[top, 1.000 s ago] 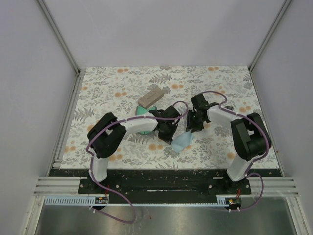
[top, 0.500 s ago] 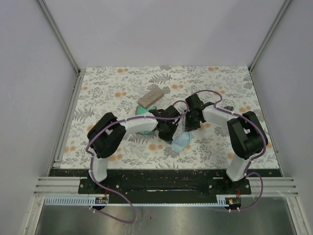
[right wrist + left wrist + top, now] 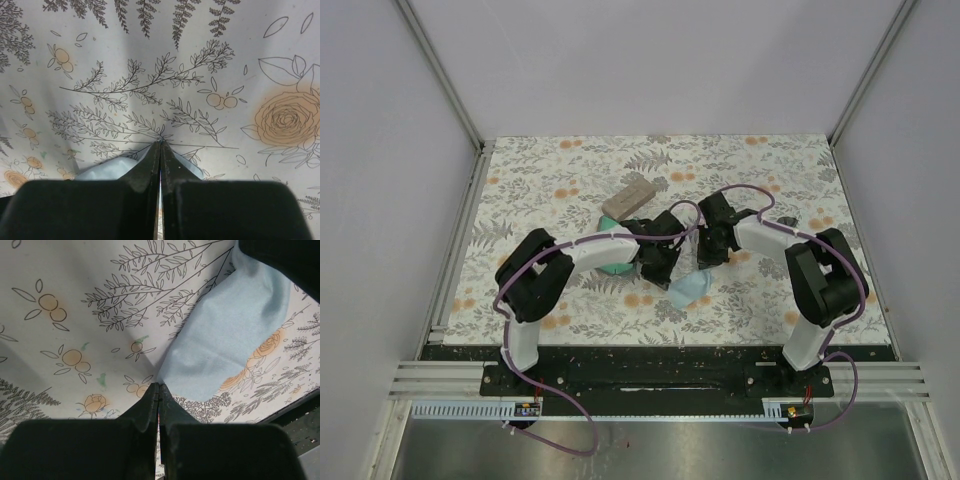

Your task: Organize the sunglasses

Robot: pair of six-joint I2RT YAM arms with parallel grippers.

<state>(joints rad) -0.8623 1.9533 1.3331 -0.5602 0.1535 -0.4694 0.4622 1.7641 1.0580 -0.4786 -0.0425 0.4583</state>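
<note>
Sunglasses: visible in the overhead view, dark; they lie on the flowered table [image 3: 780, 170].
Place: in the open on the table's right side, just beyond the right forearm.
Direction from claws: right and a little farther off, nearer the right arm; the long axis cannot be judged.
Blue cloth [image 3: 225, 335]: mid-table, a little near and right of centre, just below both claws in the overhead view.
Left claw [image 3: 159, 386]: pressed together, pinching a corner of the blue cloth at its left side.
Right claw [image 3: 160, 143]: pressed together low at the cloth's far edge; cloth shows on either side of the fingers, but whether a fold is caught is unclear.
Left arm: elbow out left, forearm running right across a teal thing [image 3: 616, 266].
Right arm: elbow out right, forearm running left, wrist tipped down.
Tan case [image 3: 628, 199]: far-left of the claws, untouched.
</note>
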